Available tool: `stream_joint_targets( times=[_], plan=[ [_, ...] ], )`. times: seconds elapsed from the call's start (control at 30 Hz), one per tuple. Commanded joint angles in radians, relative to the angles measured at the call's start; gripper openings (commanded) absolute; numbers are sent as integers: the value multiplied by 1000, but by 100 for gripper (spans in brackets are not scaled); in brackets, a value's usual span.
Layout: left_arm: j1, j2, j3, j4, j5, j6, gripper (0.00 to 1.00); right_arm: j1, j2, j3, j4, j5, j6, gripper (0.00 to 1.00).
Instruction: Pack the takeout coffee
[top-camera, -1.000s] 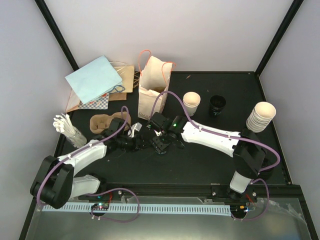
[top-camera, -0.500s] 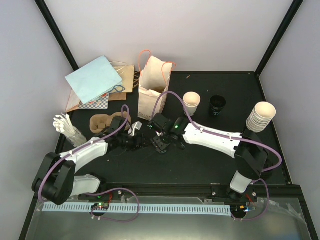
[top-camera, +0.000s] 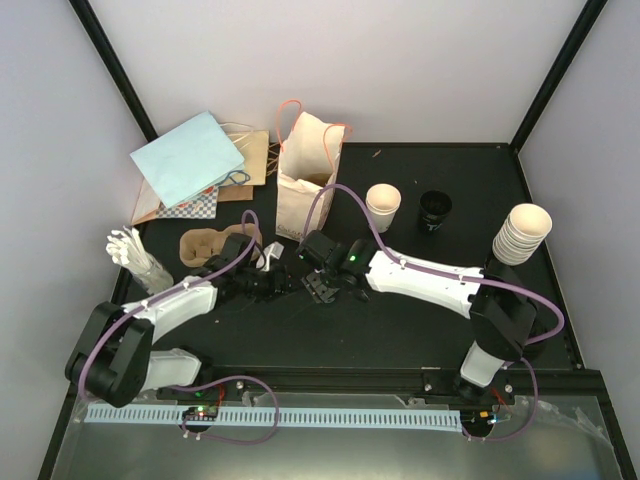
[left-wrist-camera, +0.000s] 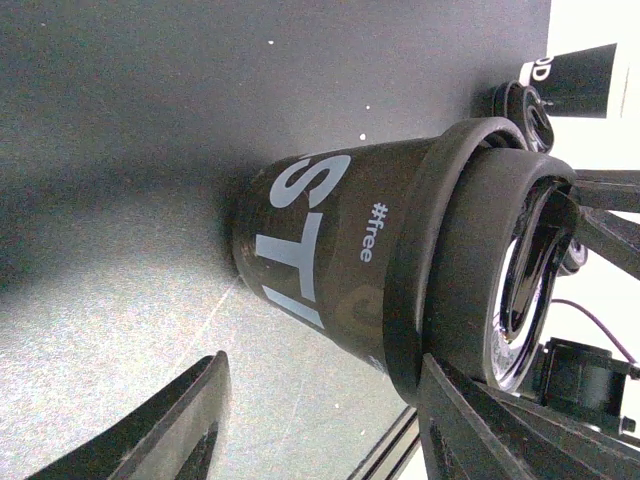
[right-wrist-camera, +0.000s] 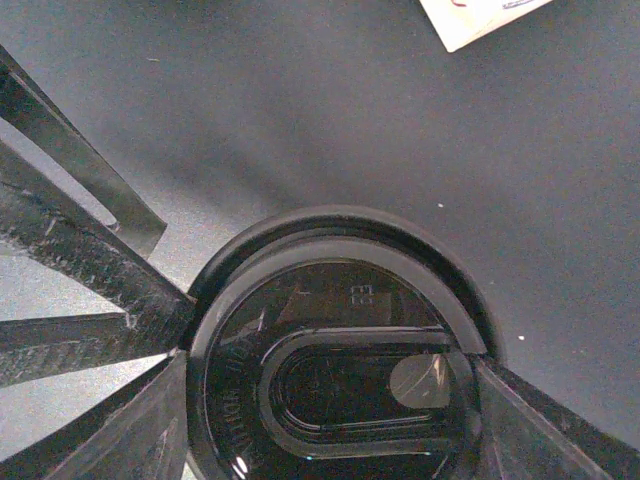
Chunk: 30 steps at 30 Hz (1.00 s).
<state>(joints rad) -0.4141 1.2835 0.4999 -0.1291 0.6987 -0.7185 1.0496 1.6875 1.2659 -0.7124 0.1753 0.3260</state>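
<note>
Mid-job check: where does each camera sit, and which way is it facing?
Top external: above and behind the robot, looking down on the table; shows left gripper and right gripper close together mid-table.
Left wrist: beside the dark cup, viewing it side-on; own fingers at the bottom.
Right wrist: straight down onto the black lid; own fingers flank it.
Shared: both wrist views show that lid.

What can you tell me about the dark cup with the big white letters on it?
The dark cup is a tapered takeout cup that looks like glossy paper, brown-black, printed with big white letters "ST" and a small "#free". A round black lid with a raised oval ridge closes its top. It stands base down on the black table. The right gripper is above it, its fingers against both sides of the lid's rim. The left gripper sits beside the cup, fingers spread apart.
</note>
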Motion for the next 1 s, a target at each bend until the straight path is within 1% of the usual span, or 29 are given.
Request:
stream_joint_targets(
  times=[0.0,0.1,0.17,0.27,0.43,0.6,0.73,0.83,0.87,0.93,0.97],
  plan=[
    [-12,11,-43,-199,-251,3,54,23,40,-53,-46,-45,22,72],
    [-12,-85,7,-247,-230,23,59,7,12,-41,-49,-51,32,72],
    [-12,-149,37,-270,-218,33,66,-10,-7,-40,-46,-66,34,72],
    [-11,-232,82,-316,-212,53,72,-23,-39,-40,-50,-74,38,72],
    [-9,-324,145,-393,-227,107,74,-30,-95,-40,-63,-62,51,72],
    [-9,-408,209,-468,-299,188,75,-32,-174,-48,-89,-34,57,72],
    [-8,-449,258,-488,-351,243,79,-39,-241,-64,-117,-8,58,72],
    [-8,-458,308,-523,-393,284,85,-49,-295,-87,-130,3,56,72],
    [-8,-460,321,-530,-399,303,88,-51,-309,-93,-133,6,56,72],
    [-8,-467,341,-533,-409,336,97,-57,-336,-110,-137,12,57,72],
    [-8,-474,347,-528,-413,348,99,-60,-349,-122,-138,11,58,72]
  ],
)
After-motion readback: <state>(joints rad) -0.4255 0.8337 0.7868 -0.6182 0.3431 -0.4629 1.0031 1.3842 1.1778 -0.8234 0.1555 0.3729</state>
